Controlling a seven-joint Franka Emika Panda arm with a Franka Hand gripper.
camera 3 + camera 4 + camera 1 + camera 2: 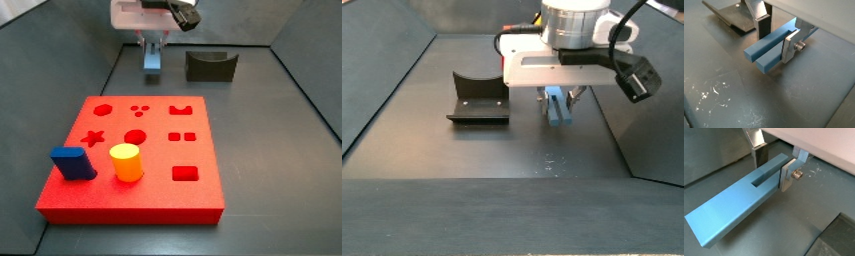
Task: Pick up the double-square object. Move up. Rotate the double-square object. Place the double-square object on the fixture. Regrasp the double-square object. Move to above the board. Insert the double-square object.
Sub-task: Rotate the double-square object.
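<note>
Gripper [774,165] low over the dark floor, near the back wall, well behind the red board [134,190]. Same gripper [777,35] seen in both wrist views, with its two silver fingers [789,174] on either side of the blue bar [741,203]. Fingers pressed flat against the bar's long sides, so clenched on the bar.

Bar lying flat and low, close to the floor; hard to tell if touching it or just above. Held nearer its split end. Split end with two square prongs [767,52] sticking out on one side of the fingers. Long flat end reaching far out on the other side, with a narrow slot [763,177] in its top just by the fingers.

In a side view, bar [152,60] hanging straight below the white hand, pointing toward the board. In another side view, bar [557,108] just under the white gripper body [563,70], with small pale scratches on the floor in front of it.

Dark fixture [477,98] with its notch on the floor beside the gripper, near but apart from the bar. Same fixture [210,65] at the back of the floor.

On the board, a dark-blue block [72,163] and a yellow cylinder [126,162] standing side by side, well apart from the gripper.
</note>
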